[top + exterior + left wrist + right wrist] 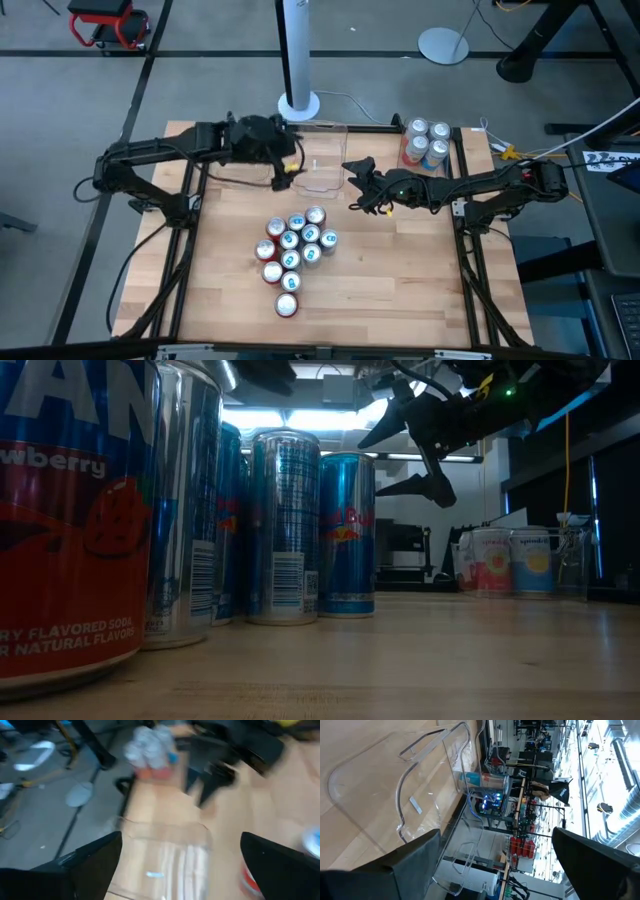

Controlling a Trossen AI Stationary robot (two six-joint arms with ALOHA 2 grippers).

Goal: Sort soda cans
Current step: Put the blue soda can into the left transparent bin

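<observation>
Four cans (426,141) already stand in the far-right bin (455,160); about a dozen cans (294,254) wait clustered mid-table. The left gripper (287,166) and right gripper (357,183) hang spread and empty by the clear middle bin (322,180).

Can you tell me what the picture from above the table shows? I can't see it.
A bunch of soda cans stands in the middle of a wooden table. Two dark robot arms reach in, the left gripper and right gripper open beside an empty clear bin. Four more cans sit in a corner bin.
</observation>
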